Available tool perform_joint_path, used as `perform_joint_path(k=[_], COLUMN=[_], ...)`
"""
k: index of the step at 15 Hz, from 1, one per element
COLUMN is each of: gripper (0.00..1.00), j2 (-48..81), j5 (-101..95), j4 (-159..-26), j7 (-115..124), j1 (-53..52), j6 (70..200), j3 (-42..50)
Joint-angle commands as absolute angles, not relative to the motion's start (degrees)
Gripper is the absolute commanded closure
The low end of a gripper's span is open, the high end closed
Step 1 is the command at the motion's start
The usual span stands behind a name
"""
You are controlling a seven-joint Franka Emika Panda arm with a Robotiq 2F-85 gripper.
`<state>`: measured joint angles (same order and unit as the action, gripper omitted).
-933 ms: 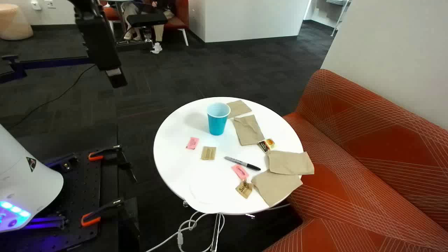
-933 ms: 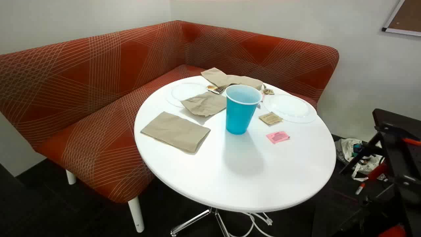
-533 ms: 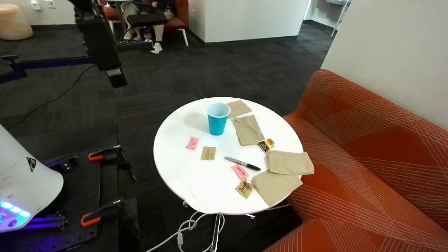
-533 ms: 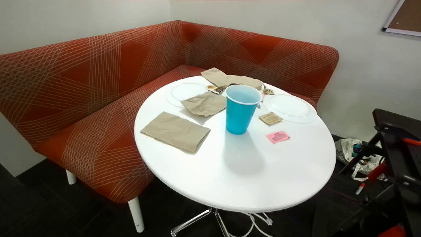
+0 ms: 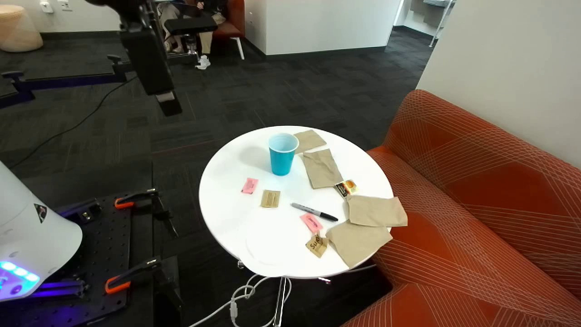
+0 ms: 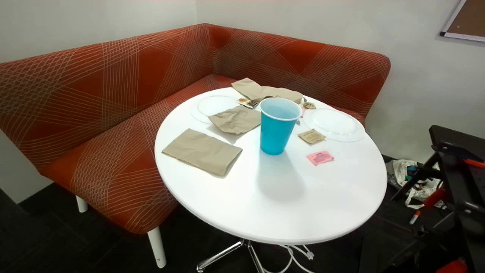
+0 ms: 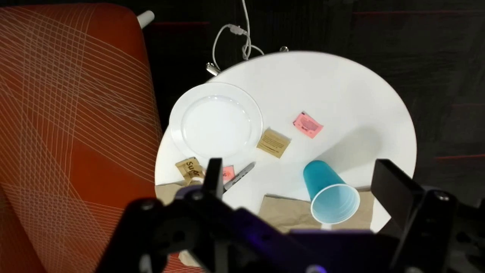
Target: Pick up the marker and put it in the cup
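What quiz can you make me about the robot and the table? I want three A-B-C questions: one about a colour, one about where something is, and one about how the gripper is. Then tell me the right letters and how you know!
1. What colour is the cup?
A) red
B) yellow
C) turquoise blue

2. Where is the black-capped marker?
A) inside the cup
B) on the white table
C) on the couch

3. How is the gripper?
A) open
B) shut on the marker
C) shut on the cup

Right letters:
1: C, since its outside looks turquoise blue in both exterior views.
2: B, since an exterior view shows it lying beside a pink packet.
3: A, since the wrist view shows its jaws far apart.
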<state>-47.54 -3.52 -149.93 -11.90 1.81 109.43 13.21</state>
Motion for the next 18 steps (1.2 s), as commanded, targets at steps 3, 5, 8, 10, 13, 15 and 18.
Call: perform_joint_path(k=[3, 5, 8, 10, 13, 15, 18], gripper=[0.00, 0.00, 0.00, 0.00, 0.00, 0.00, 0.00], j2=[-36.9, -32.2, -24.3, -19.2, -10.6, -5.2, 2.8], j5=[1.7, 3.5, 7.0, 8.6, 9.1, 9.3, 11.4], j4=[-148.4, -147.7, -145.9, -144.3, -140.7, -138.1, -133.4], j7=[-5.0, -1.5, 2.9, 4.5, 8.0, 9.7, 9.5], j1=[2.8, 3.3, 3.1, 3.0, 3.5, 3.7, 3.7], j6=[120.3, 124.8, 131.2, 134.2, 138.1, 140.3, 142.0], j3=[11.4, 10.6, 9.9, 9.4, 8.4, 8.0, 8.1])
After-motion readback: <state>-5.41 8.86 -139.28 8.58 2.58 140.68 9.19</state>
